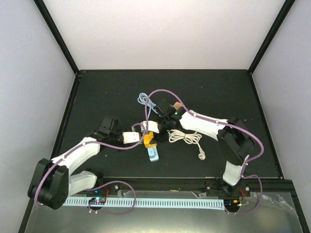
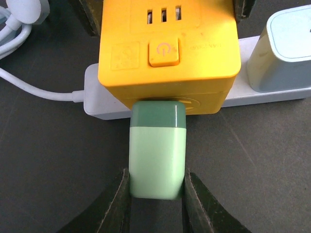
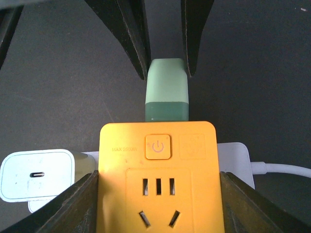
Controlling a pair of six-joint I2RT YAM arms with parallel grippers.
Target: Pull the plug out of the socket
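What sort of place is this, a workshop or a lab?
Likely a lab test booth: plain white panels box in a black table, with a left arm and a right arm bolted at its near edge.

Pale blue charger (image 2: 286,48) on white strip (image 2: 97,99) — coiled white cable (image 1: 184,137), bluish cable (image 1: 144,100) on black tabletop (image 1: 107,92).

The left gripper (image 1: 142,139) is holding a green block against the yellow socket cube (image 1: 149,140) from the cube's left side, and the right gripper (image 1: 156,130) is bearing on it from the far right. A pale blue charger (image 1: 154,155) is sitting just on the cube's near side, while a coiled white cable (image 1: 184,137) is lying right of the cube on the black table (image 1: 97,97).
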